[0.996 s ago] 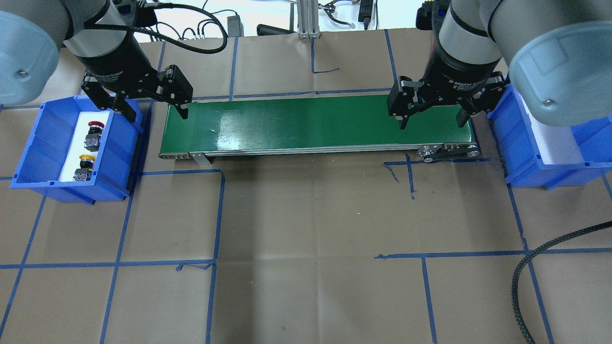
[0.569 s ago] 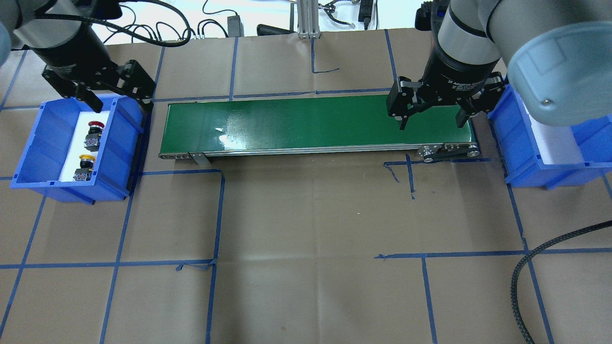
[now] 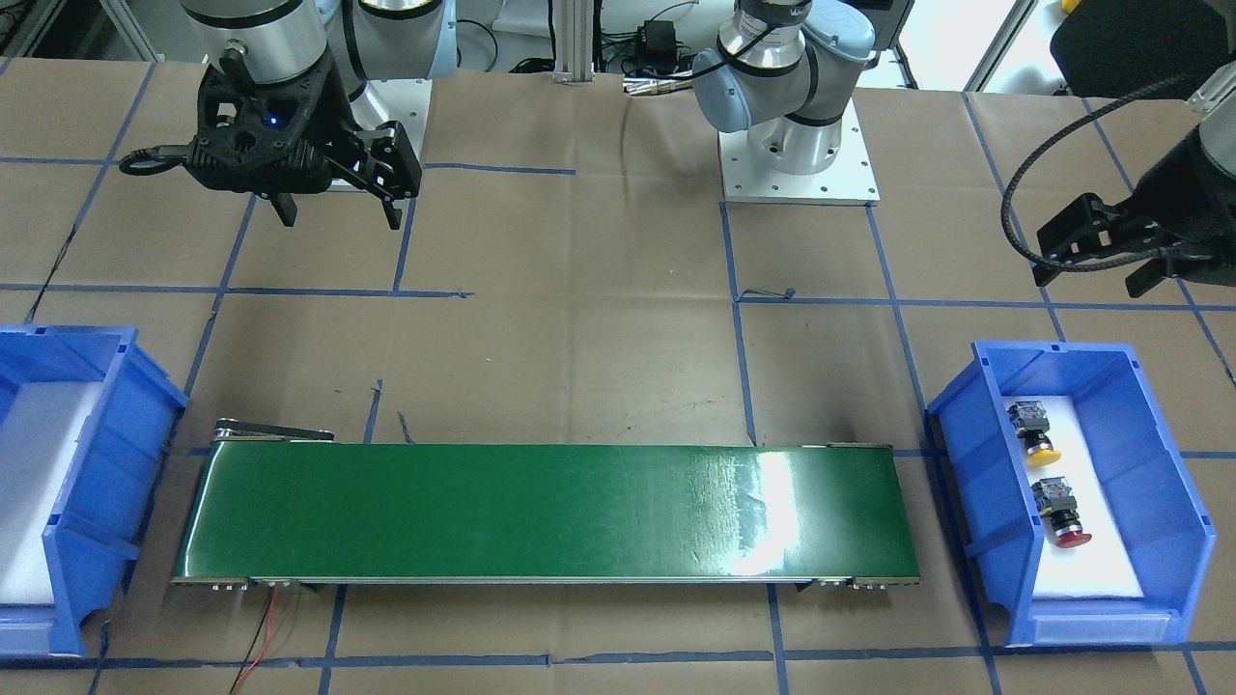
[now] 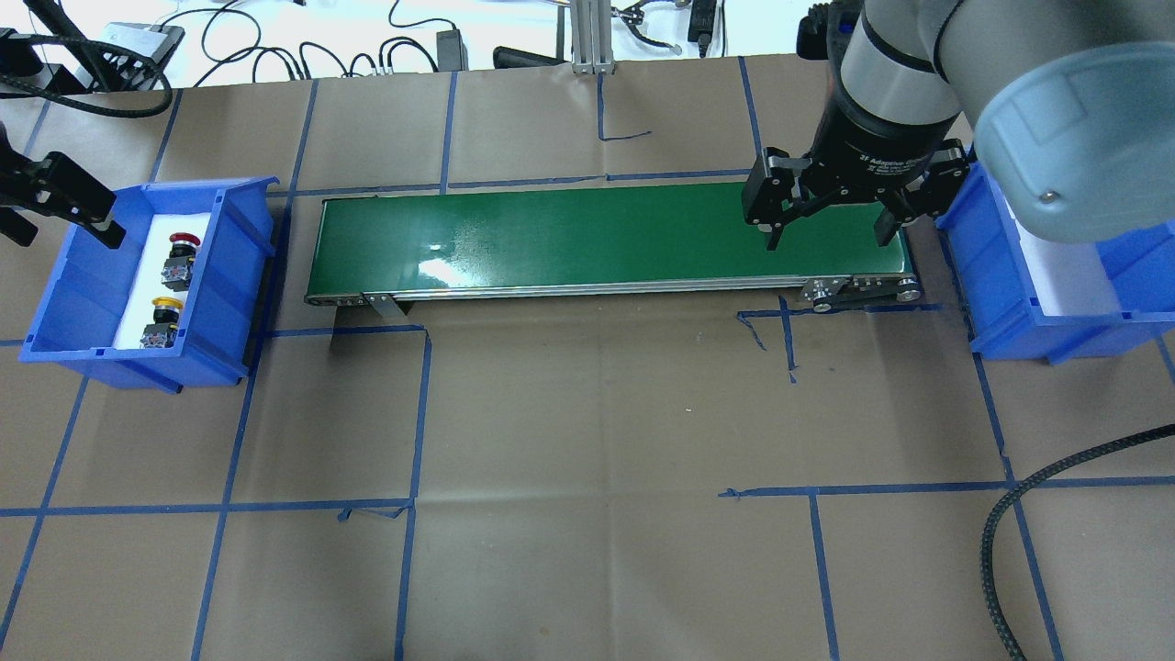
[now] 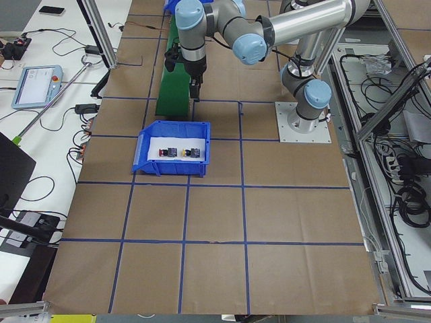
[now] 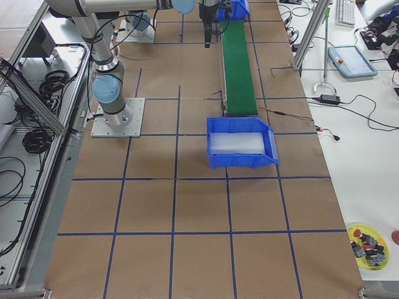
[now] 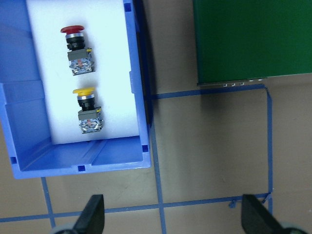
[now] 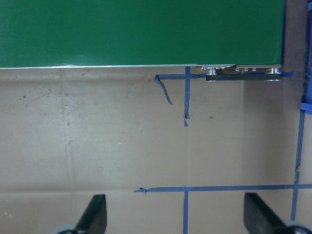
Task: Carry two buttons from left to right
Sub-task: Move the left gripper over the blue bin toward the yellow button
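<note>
Two buttons lie in the left blue bin (image 4: 225, 294) on white foam: a red-capped button (image 4: 180, 252) and a yellow-capped button (image 4: 162, 319). Both show in the left wrist view, the red one (image 7: 77, 48) and the yellow one (image 7: 87, 109), and in the front view, the red one (image 3: 1060, 516) and the yellow one (image 3: 1035, 432). My left gripper (image 4: 66, 234) is open and empty, high up by the bin's outer far corner. My right gripper (image 4: 829, 239) is open and empty above the right end of the green conveyor belt (image 4: 587, 239).
The right blue bin (image 4: 996, 275) holds only white foam and stands just beyond the belt's right end. A black braided cable (image 4: 1005, 523) hangs in at the front right. Blue tape lines cross the brown paper table cover.
My left gripper has swung left from the belt's left end, past the left bin's far rim, to the view's left edge. The right gripper and both buttons have not moved.
</note>
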Robot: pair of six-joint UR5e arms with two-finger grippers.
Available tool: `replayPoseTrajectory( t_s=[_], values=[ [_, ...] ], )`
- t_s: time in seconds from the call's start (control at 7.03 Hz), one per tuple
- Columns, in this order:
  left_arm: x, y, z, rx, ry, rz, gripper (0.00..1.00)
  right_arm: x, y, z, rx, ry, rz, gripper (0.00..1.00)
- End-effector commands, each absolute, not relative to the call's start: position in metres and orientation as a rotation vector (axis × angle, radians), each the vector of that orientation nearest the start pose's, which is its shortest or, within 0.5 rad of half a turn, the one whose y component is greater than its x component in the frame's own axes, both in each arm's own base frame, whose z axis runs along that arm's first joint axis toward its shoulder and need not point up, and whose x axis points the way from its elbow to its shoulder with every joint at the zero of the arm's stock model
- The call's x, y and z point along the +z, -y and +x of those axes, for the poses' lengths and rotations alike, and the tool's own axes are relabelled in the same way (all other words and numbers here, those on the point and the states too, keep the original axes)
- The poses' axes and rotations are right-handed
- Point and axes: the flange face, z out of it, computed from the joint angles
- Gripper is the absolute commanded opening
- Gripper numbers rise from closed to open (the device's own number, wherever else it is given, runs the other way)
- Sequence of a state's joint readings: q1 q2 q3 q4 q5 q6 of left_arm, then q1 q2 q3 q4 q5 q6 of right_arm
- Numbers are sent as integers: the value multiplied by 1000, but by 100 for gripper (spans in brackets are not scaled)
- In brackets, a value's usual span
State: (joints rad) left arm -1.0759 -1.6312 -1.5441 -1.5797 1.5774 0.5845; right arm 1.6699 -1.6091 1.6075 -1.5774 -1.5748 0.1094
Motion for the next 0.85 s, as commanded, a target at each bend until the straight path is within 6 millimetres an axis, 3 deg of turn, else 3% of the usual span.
replayPoseTrajectory(
  t_s=[0.0, 0.14, 0.43, 0.71],
  values=[
    [451, 519, 182, 26, -3152, 39, 100, 489, 461, 180, -15, -3144, 14, 100],
    [432, 532, 199, 8, -3151, 17, 100, 489, 461, 180, -15, -3142, 14, 100],
    [407, 542, 211, 45, -3165, 2, 100, 485, 464, 180, 0, -3143, 14, 100],
    [354, 547, 214, -12, -3140, -9, 100, 483, 467, 180, 7, -3144, 17, 100]
  ],
)
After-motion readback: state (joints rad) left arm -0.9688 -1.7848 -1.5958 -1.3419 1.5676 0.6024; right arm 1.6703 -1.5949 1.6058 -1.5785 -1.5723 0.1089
